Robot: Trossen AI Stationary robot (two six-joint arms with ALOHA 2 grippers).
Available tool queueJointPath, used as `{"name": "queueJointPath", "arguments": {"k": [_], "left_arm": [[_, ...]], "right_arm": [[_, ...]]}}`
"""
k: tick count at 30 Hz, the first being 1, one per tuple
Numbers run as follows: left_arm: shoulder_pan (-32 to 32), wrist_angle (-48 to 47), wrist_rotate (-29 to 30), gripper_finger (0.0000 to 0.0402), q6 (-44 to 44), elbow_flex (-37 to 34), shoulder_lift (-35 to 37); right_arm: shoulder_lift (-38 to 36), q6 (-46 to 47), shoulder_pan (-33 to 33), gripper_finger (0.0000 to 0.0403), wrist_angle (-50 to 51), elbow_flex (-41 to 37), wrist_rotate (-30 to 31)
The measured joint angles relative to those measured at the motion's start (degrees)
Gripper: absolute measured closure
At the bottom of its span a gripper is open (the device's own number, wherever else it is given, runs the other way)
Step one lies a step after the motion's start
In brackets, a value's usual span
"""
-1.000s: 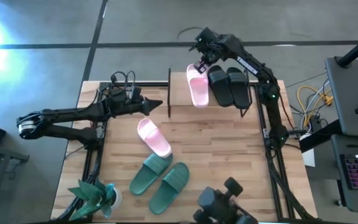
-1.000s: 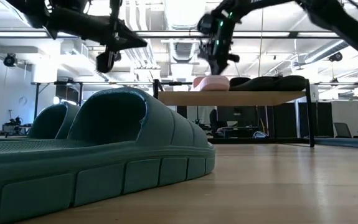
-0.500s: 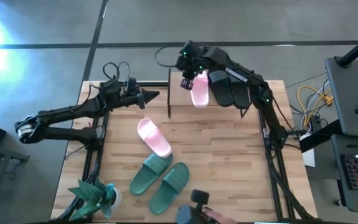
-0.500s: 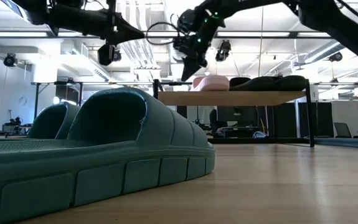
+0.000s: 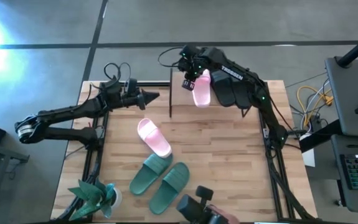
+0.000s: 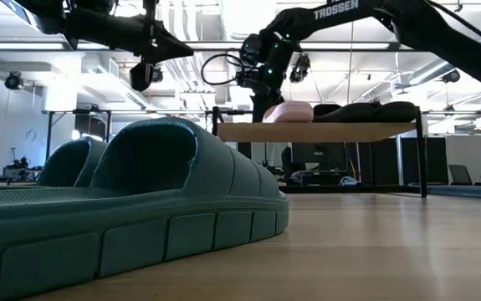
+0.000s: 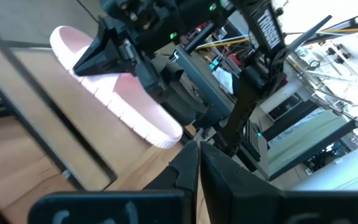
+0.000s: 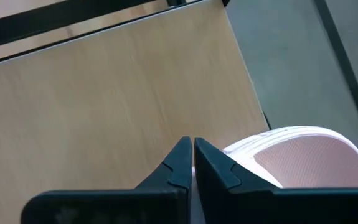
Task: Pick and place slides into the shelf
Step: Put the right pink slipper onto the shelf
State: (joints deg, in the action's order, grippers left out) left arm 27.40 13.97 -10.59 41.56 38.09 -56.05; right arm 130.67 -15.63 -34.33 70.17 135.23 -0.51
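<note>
A light pink slide [image 5: 202,89] and two black slides [image 5: 230,89] lie side by side, soles down, on the shelf [image 5: 180,98] at the table's far edge. My right gripper [image 5: 188,79] is shut at the pink slide's left side and slants down; the low view shows the gripper [image 6: 259,102] beside the slide [image 6: 288,111]. My left gripper [image 5: 155,95] is shut and hovers level, left of the shelf. A second pink slide [image 5: 154,137] and two dark green slides [image 5: 160,178] rest flat on the table. My right gripper's shut fingers stand against the pink slide's long side [image 8: 233,154], the one facing the table's left, near its far end. The outer side of one finger [image 8: 215,167] seems to meet it. The fingers slant down from above. The slide lies flat on the shelf top.
A green plant [image 5: 95,195] stands at the near left corner. A dark object [image 5: 195,208] sits at the near edge. Bare table [image 5: 228,143] lies between the shelf and the slides on the table. Cables [image 5: 309,99] lie beyond the right edge.
My right gripper has come down from over the pink slide's far end toward the table's left and near side, rolling as it went, and stayed shut. The pink slide's far end has swung a little toward the black slides. My left gripper has gone slightly toward the far edge.
</note>
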Motion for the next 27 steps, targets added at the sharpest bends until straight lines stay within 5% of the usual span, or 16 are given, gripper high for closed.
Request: {"name": "queueJointPath", "arguments": {"k": [18,27], "left_arm": [[0.0,-0.5,-1.6,0.0402,-0.5,-0.6,0.0],[3.6,5.6,-11.2,0.0402,-5.7,3.5,-3.7]], "right_arm": [[-1.7,2.2,-0.7,0.039,8.2,-0.4,7.6],[-2.9,3.2,-0.6,0.039,8.0,-0.4,7.2]]}}
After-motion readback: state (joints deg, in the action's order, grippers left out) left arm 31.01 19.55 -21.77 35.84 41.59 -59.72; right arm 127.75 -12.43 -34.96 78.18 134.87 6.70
